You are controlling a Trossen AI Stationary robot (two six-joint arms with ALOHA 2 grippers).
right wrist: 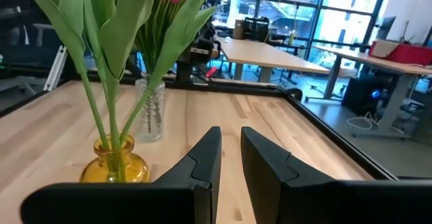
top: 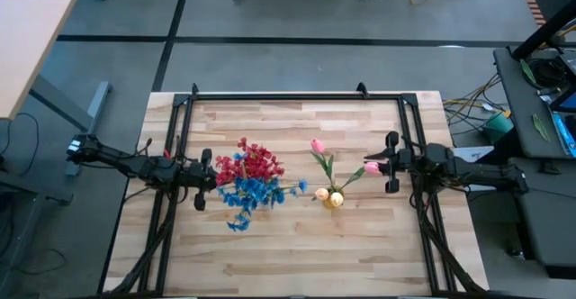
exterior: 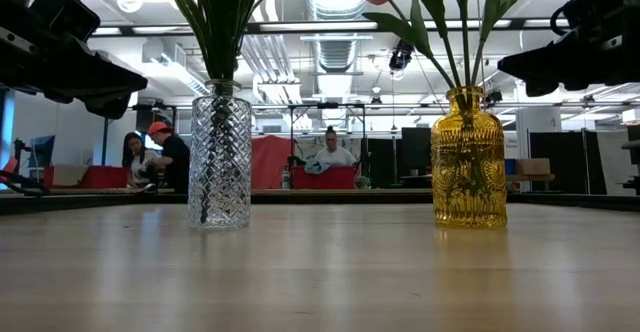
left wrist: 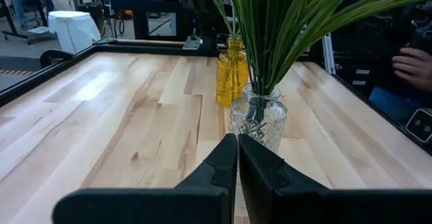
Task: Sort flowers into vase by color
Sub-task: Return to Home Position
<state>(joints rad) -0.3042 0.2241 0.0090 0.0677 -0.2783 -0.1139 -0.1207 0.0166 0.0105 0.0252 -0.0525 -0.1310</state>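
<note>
Wooden table (top: 297,245) — people (exterior: 165,157) behind

Two vases standing on table (top: 297,245), mid-area, side by side, well apart. L vase (exterior: 220,157) sitting toward L arm's side, holding blossom sprays (top: 250,180). R vase (exterior: 468,162) sitting toward R arm's side, holding tulips (top: 318,145). L gripper (top: 212,181) hovering above table, just beside sprays on outer side. R gripper (top: 382,163) hovering opp., just beside outermost tulip bud (top: 372,167). Both vases lying btwn grippers. In low view, room behind table: person (exterior: 332,152) sitting btwn vases, two people (exterior: 155,157) showing beyond L vase.
</note>
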